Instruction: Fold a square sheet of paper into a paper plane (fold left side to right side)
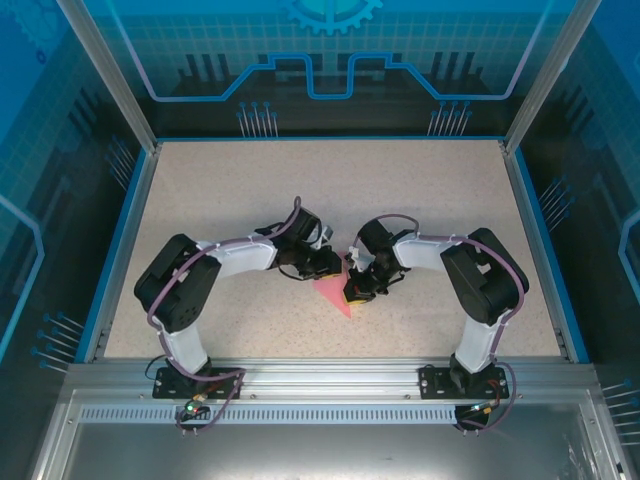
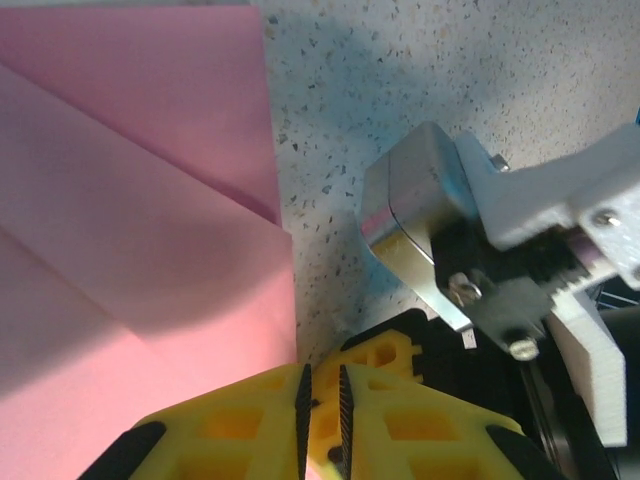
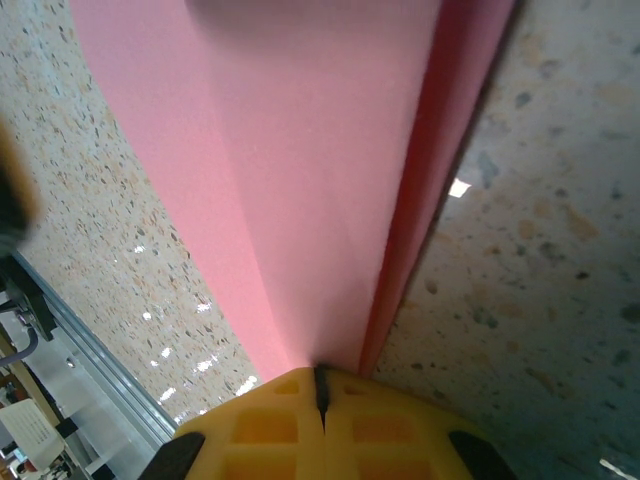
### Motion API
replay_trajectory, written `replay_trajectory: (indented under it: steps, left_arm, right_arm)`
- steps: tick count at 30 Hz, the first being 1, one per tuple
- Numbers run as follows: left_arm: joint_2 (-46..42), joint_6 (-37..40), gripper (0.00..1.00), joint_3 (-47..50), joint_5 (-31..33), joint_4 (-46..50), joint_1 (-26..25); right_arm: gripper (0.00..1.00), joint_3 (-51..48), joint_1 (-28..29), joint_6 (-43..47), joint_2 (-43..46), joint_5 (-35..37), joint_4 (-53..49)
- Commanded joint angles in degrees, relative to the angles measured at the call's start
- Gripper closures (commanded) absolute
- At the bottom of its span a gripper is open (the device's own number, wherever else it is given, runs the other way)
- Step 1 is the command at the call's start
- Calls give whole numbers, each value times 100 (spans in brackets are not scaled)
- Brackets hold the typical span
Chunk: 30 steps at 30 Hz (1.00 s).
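Paper plane [image 1: 333, 293] lies partly folded on your table [image 1: 250, 190]. Your right gripper [image 3: 320, 378] pinches its raised crease. Your left gripper [image 2: 322, 378] is nearly closed at its edge; grip unclear.

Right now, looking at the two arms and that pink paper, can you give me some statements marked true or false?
1. The paper lies as a flat, unfolded square. False: it is folded and creased, and comes to a point.
2. The right gripper is pinched shut on the paper. True.
3. The fingers of the left gripper are blue. False: they are yellow.
4. The table has a speckled surface. True.
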<state>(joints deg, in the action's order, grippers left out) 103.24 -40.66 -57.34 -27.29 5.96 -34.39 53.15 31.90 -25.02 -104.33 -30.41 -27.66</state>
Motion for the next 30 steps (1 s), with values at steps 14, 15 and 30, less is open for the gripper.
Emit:
replay_trajectory:
  steps: [14, 15, 30]
  left_arm:
    - [649, 295, 83, 10, 769, -14, -38]
    - [692, 360, 84, -28, 862, 61, -38]
    - [860, 965, 84, -625, 1547, 705, 367]
  right_arm:
    - [100, -340, 144, 67, -574, 1428, -828]
    - [100, -340, 145, 76, -563, 1441, -842]
    - [100, -390, 148, 49, -509, 1513, -865]
